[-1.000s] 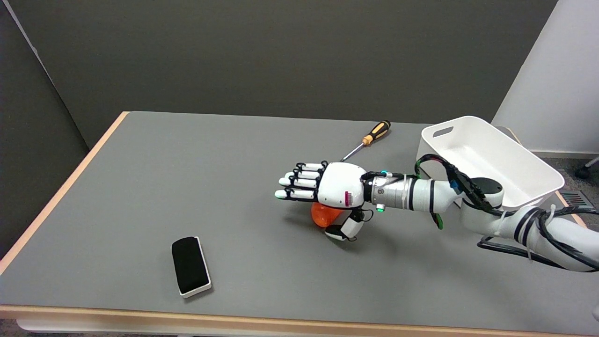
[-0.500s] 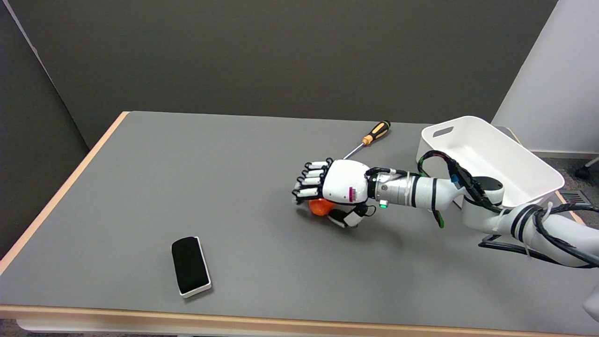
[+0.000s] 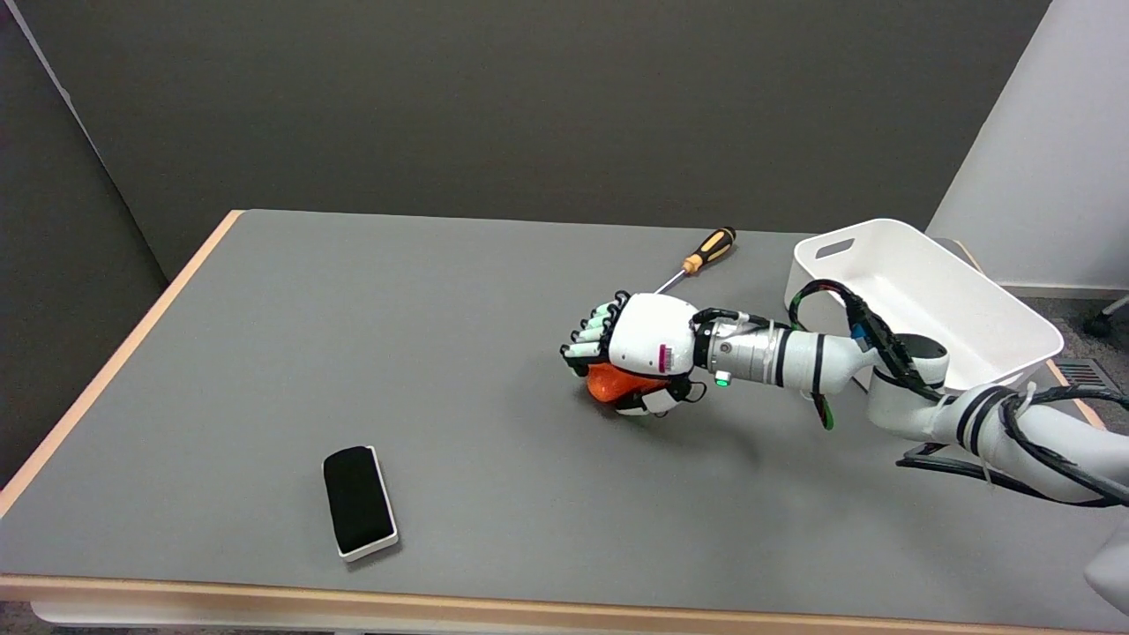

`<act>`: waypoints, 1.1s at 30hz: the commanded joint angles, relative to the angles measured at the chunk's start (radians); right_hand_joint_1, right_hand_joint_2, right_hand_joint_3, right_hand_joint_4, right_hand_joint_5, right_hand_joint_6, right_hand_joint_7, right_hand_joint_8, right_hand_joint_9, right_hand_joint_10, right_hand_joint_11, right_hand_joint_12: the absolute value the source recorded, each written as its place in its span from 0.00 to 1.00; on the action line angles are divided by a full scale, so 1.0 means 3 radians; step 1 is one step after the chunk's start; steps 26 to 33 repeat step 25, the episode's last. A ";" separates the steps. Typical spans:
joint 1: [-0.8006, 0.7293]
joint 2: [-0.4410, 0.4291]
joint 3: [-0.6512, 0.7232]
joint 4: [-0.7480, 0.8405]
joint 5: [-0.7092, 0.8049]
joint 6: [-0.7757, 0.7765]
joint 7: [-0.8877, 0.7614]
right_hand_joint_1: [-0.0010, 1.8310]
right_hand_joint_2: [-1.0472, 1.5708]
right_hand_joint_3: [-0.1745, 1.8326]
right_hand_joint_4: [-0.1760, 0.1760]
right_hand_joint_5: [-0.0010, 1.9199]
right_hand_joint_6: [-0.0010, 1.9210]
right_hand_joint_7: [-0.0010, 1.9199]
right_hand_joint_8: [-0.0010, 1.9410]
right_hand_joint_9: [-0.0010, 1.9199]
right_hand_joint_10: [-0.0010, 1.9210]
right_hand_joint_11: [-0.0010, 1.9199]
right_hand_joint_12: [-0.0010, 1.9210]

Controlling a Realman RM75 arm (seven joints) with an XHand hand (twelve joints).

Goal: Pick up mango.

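Right hand (image 3: 637,351) curls over the mango (image 3: 613,383) near table (image 3: 265,335) centre, fingers (image 3: 589,339) wrapped across its top, thumb closing underneath; the fruit is held, apparently still on the surface. The orange, glossy skin suggests a smooth, rounded, possibly slippery body of light weight, best enclosed around its middle. Count: one mango; one screwdriver (image 3: 697,258) at 1 o'clock from it; one white bin (image 3: 926,300) at 3 o'clock; one black eraser (image 3: 357,501) at 8 o'clock.
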 commanded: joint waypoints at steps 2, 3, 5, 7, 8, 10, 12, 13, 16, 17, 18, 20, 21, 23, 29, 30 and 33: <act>-0.0182 -0.0043 0.0640 0.0232 0.0032 0.0066 -0.0122 0.64 0.82 0.25 0.23 0.31 0.83 0.46 0.65 0.38 0.65 0.34 0.82; -0.0207 -0.0033 0.0724 0.0286 0.0032 0.0071 -0.0141 0.64 0.82 0.24 0.23 0.31 0.83 0.46 0.65 0.39 0.65 0.34 0.82; -0.0332 -0.0006 0.1049 0.0481 0.0050 0.0090 -0.0259 0.64 0.83 0.23 0.22 0.30 0.83 0.46 0.66 0.39 0.64 0.34 0.82; -0.0456 0.0004 0.1300 0.0682 0.0064 0.0094 -0.0351 0.64 0.83 0.22 0.22 0.30 0.83 0.45 0.66 0.39 0.64 0.34 0.82; -0.0549 0.0004 0.1508 0.0823 0.0081 0.0095 -0.0413 0.64 0.83 0.22 0.22 0.30 0.83 0.45 0.66 0.39 0.65 0.34 0.82; -0.0666 0.0004 0.1817 0.1044 0.0145 0.0108 -0.0513 0.64 0.83 0.22 0.22 0.30 0.83 0.45 0.66 0.39 0.64 0.34 0.82; -0.0785 0.0000 0.2103 0.1221 0.0215 0.0136 -0.0608 0.64 0.83 0.22 0.22 0.30 0.83 0.45 0.66 0.39 0.64 0.34 0.82; -0.0854 -0.0005 0.2255 0.1309 0.0272 0.0137 -0.0661 0.64 0.83 0.22 0.22 0.30 0.83 0.45 0.66 0.39 0.64 0.34 0.82; -0.1049 -0.0014 0.2617 0.1506 0.0417 0.0111 -0.0854 0.64 0.83 0.22 0.22 0.30 0.83 0.45 0.66 0.39 0.64 0.34 0.82; -0.1090 -0.0015 0.2693 0.1543 0.0455 0.0101 -0.0903 0.64 0.83 0.22 0.22 0.30 0.83 0.45 0.66 0.39 0.64 0.34 0.82; -0.1174 -0.0019 0.2828 0.1591 0.0525 0.0091 -0.0992 0.64 0.83 0.22 0.22 0.30 0.83 0.45 0.66 0.39 0.64 0.34 0.82; -0.1306 -0.0024 0.2981 0.1671 0.0643 0.0063 -0.1111 0.64 0.83 0.22 0.22 0.30 0.83 0.45 0.66 0.39 0.64 0.34 0.82; -0.1385 -0.0028 0.3088 0.1704 0.0731 0.0049 -0.1194 0.64 0.83 0.22 0.22 0.30 0.83 0.45 0.66 0.39 0.64 0.34 0.82; -0.1485 -0.0038 0.3221 0.1705 0.0854 -0.0002 -0.1289 0.64 0.83 0.22 0.22 0.30 0.83 0.46 0.66 0.39 0.64 0.34 0.82; -0.1668 -0.0051 0.3347 0.1660 0.0998 -0.0163 -0.1365 0.64 0.83 0.22 0.22 0.30 0.83 0.45 0.66 0.39 0.64 0.34 0.82; -0.1668 -0.0051 0.3347 0.1660 0.0998 -0.0163 -0.1365 0.64 0.83 0.22 0.22 0.30 0.83 0.45 0.66 0.39 0.64 0.34 0.82; -0.1668 -0.0051 0.3347 0.1660 0.0998 -0.0163 -0.1365 0.64 0.83 0.22 0.22 0.30 0.83 0.45 0.66 0.39 0.64 0.34 0.82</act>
